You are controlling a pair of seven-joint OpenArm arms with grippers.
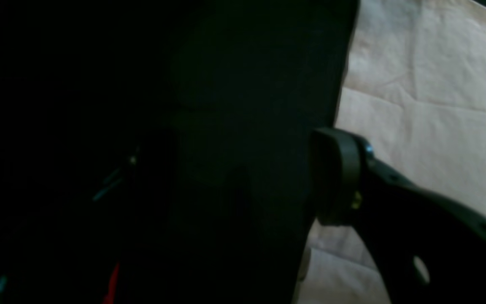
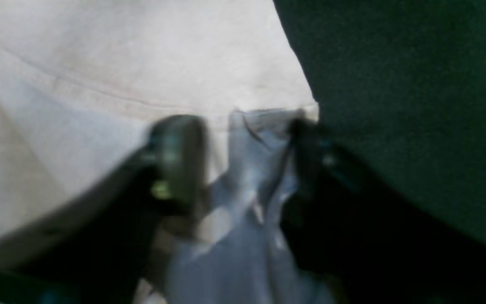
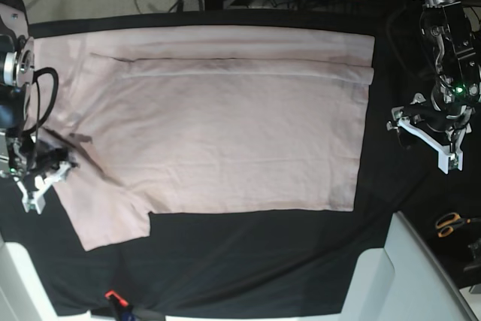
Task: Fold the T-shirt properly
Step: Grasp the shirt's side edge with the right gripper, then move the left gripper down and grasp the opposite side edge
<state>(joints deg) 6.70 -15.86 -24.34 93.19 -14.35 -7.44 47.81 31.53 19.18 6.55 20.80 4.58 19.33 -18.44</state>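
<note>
The T-shirt (image 3: 218, 125) is lying spread across the black table cloth (image 3: 248, 261), filling the middle of the base view, with its top edge already turned over into a long fold running from ten o'clock to two o'clock. One short sleeve is sticking out at seven o'clock.

At nine o'clock the right gripper (image 3: 46, 171) is sitting on the sleeve hem. The right wrist view is showing a bunch of cloth (image 2: 251, 169) rising between its fingers (image 2: 179, 160), but the frame is blurred, so whether the jaws are pinching it firmly cannot be told.

At three o'clock the left gripper (image 3: 428, 133) is hovering off the shirt's edge, over bare cloth, with its jaws spread and nothing between them; its wrist view is showing one finger (image 1: 340, 177) just beside the shirt's border.

The risk from here: a shallow pinch could be catching one layer only, so the sleeve slips out on lifting. With the other arm holding nothing, a one-sided pull could be dragging the whole shirt askew and spoiling the existing fold. Orange-handled scissors (image 3: 451, 224) are lying well apart at four o'clock.
</note>
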